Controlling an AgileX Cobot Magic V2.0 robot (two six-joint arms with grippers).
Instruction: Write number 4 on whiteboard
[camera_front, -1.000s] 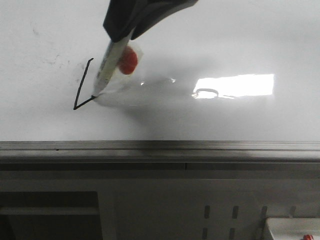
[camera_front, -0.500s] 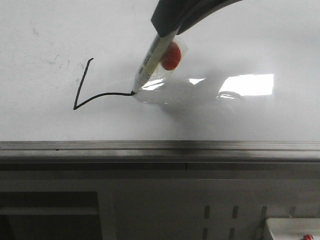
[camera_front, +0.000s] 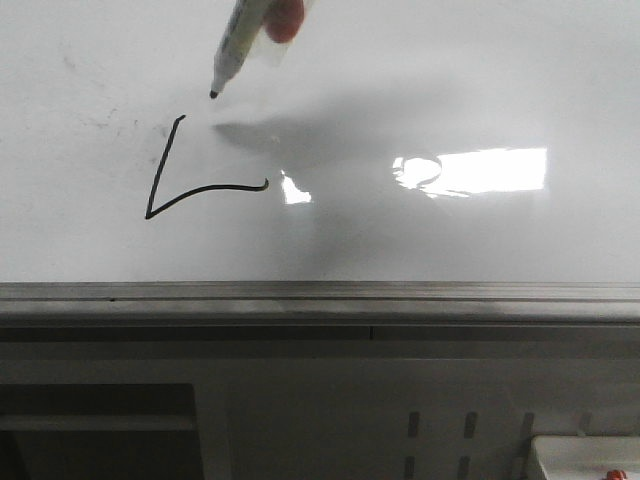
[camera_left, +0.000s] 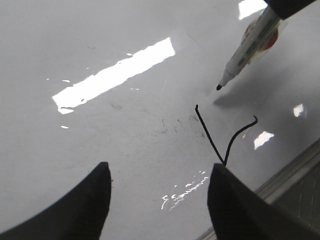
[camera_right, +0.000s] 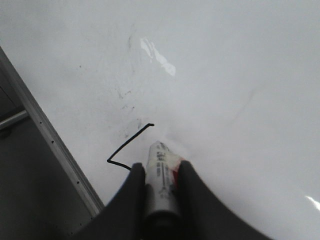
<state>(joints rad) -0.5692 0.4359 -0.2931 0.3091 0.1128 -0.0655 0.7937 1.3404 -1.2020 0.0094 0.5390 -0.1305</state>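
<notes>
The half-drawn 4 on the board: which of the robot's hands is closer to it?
Probably the right. The right hand holds the marker just above the number 4. The left hand, open, hangs back from the whiteboard.

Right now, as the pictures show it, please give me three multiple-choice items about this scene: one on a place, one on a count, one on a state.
1. Where is the tip of the marker relative to the drawn line in the front view?
A. Above the line, near the slanted stroke's upper end
B. On the hooked end of the crossbar
C. Below the line, at the ledge

2. How many strokes of the number 4 are on the whiteboard?
A. Three, complete
B. Two: slanted stroke and crossbar
C. None

3. What is the state of the left tool?
A. Shut on a marker
B. Shut on an eraser
C. Open, holding nothing

Answers:
1 A: the front view shows the tip up by the stroke's top.
2 B: no vertical stem is drawn yet.
3 C: its fingers stand apart; the right tool holds the marker.
</notes>
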